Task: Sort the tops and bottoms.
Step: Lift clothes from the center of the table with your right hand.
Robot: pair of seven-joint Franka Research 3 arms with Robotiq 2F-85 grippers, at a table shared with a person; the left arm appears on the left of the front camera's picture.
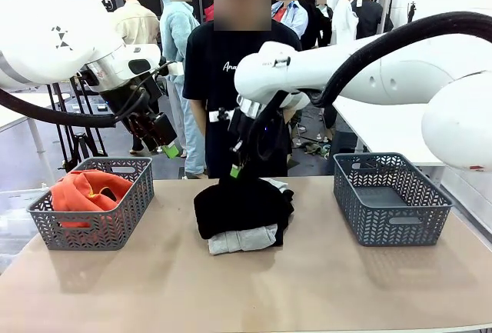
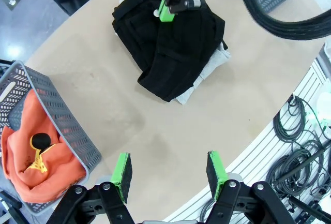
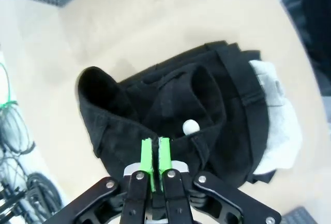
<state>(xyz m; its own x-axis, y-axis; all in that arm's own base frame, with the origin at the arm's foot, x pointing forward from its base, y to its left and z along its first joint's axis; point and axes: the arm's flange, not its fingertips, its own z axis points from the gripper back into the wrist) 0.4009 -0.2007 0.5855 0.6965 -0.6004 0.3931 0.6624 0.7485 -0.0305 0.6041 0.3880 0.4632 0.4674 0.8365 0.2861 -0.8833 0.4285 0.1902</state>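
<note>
Table: tan, bearing two grey baskets.
Black bottoms: heaped mid-table over the grey top.
Orange top: in the left basket.
Right gripper: clenched on a fold of the bottoms.
Left gripper: released, above the table near the left basket.

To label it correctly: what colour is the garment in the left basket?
The garment is bright orange; the left wrist view shows it best.

Right claw pinched closed and low; left claw spread, raised.
</note>
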